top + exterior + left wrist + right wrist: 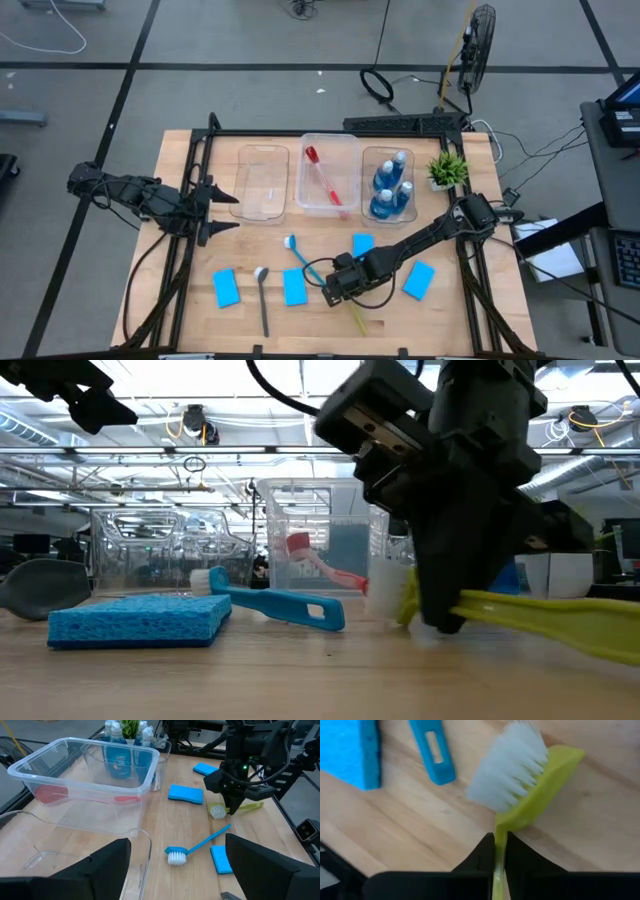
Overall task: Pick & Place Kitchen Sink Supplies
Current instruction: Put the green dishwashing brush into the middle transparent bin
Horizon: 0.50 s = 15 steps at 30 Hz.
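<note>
Bright overhead light, blurred close-ups

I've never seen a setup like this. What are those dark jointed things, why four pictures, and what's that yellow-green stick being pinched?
They are two robot arms at a wooden table, each ending in a two-finger gripper. One picture looks down from above, one sits at table height, and one camera rides on each wrist. The right gripper is shut on the handle of a yellow-green brush, low at the table. The left gripper waits open beside an empty clear tub. Another tub holds a red brush, a third holds blue bottles. Loose on the table lie blue sponges, a blue brush and a dark brush. A small plant stands by the bottles' tub.
</note>
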Each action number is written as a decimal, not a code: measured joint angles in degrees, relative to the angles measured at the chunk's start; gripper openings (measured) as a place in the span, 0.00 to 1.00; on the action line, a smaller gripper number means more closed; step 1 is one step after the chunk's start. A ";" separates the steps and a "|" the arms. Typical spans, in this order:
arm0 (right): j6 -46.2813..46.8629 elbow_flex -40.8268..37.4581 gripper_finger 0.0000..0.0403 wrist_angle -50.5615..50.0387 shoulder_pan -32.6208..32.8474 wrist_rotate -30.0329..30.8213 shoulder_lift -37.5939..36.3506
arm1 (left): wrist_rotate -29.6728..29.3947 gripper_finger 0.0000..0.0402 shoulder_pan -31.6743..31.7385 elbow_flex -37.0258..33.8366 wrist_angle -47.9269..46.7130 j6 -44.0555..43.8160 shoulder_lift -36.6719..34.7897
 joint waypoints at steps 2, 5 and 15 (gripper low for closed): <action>-1.00 -0.14 0.04 -0.39 -0.25 -0.94 -1.31 | 0.00 0.82 -0.01 0.00 0.01 0.00 -0.01; -3.66 -0.06 0.03 0.54 -0.68 -1.03 -4.36 | 0.00 0.82 -0.01 0.00 0.00 0.02 -0.01; -14.16 0.01 0.02 7.27 -3.73 -0.55 -15.64 | 0.02 0.77 -0.01 0.00 0.11 1.29 -0.01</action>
